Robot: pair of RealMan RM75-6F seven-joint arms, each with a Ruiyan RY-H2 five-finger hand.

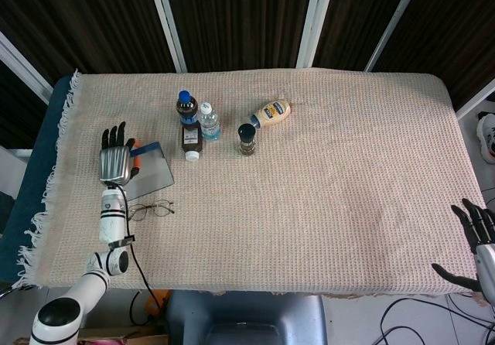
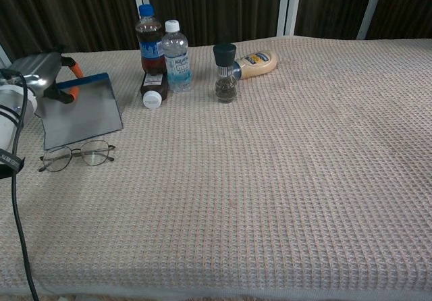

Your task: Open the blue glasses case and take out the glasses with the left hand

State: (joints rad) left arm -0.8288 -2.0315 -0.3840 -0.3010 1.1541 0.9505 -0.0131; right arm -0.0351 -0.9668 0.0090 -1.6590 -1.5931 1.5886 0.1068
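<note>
Lying flat near the desk's (image 1: pixel 325 206) left edge, the blue glasses case (image 1: pixel 152 167) has the glasses (image 1: pixel 152 209) just in front of it. Left robot hand (image 1: pixel 116 159) rests over the case's left side; whether it grips is unclear. Right robot hand (image 1: pixel 473 240) hangs released, fingers spread, past the right edge, with wide bare cloth between.

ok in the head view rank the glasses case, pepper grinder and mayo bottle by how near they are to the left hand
From the left hand:
1. Glasses case, right beside the hand at the table's left edge.
2. Pepper grinder, near the table's middle, past the bottles.
3. Mayo bottle, lying on its side just beyond the grinder.
</note>
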